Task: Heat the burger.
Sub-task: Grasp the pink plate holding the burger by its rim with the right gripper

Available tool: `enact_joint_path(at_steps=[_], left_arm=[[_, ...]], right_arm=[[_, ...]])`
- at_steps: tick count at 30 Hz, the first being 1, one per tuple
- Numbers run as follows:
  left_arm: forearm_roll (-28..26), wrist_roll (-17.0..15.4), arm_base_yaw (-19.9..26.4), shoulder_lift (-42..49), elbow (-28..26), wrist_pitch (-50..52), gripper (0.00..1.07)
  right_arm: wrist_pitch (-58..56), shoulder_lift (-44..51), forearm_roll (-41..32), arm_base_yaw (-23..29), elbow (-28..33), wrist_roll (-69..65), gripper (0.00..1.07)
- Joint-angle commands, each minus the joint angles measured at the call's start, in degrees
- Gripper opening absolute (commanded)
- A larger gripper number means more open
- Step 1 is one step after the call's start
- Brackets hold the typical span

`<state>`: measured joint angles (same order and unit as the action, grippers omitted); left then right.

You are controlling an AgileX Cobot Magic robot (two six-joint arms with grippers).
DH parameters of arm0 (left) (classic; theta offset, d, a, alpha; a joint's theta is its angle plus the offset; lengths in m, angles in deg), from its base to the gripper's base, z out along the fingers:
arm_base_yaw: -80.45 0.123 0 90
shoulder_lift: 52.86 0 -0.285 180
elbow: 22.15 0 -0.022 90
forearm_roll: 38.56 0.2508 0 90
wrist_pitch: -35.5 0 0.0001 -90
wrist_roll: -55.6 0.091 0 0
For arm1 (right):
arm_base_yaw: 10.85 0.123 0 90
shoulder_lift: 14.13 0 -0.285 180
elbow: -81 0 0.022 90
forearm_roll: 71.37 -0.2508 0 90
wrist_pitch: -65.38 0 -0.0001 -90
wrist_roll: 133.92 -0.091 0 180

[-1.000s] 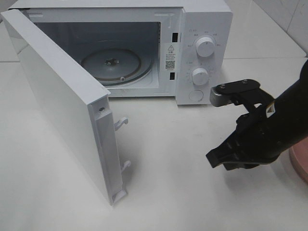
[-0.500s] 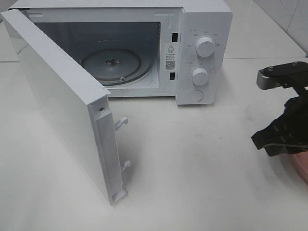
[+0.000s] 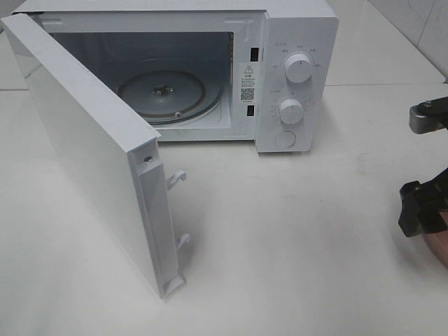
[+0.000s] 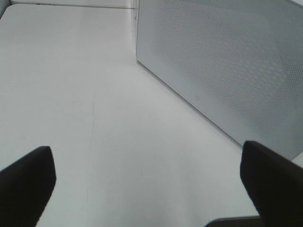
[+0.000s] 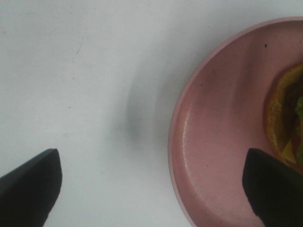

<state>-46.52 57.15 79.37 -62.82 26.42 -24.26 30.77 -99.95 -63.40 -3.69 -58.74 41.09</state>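
Black fingers of the right gripper (image 5: 151, 189) stood spread wide, gripping nothing, over the white table (image 5: 71, 71) and the rim of a pink plate (image 5: 213, 142). On that plate lay the burger (image 5: 288, 123), cut off by the frame edge: golden-brown rim, green lettuce, dark filling. Too little showed to tell its axis or facing. Likewise spread and holding nothing: the left gripper (image 4: 151, 189). Well apart stood the microwave (image 3: 294, 42), its door (image 3: 91, 154) swung open, its turntable (image 3: 164, 91) in view; only tabletop lay between.

Burger (image 5: 284, 118), golden-brown bun edge, green lettuce, dark filling, only partly in view, lying on pink plate (image 5: 213, 142)
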Motion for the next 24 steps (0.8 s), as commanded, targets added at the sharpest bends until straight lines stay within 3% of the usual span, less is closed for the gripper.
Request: enact_joint_path(at_steps=[1,10,24], left_arm=[[-0.57,-0.06,0.11,0.17,0.11,0.46,0.98],[-0.57,-0.06,0.11,0.17,0.11,0.46,0.98],[-0.57,-0.06,0.11,0.17,0.11,0.46,0.98]], right_arm=[[0.0,-1.6,1.15,-0.34,-0.11,-0.17,0.99],[4.87,-10.03,1.6,-3.67,-0.11,-1.38,0.95],[8.82,-17.88,3.61,-4.3,-0.11,-1.43,0.85]])
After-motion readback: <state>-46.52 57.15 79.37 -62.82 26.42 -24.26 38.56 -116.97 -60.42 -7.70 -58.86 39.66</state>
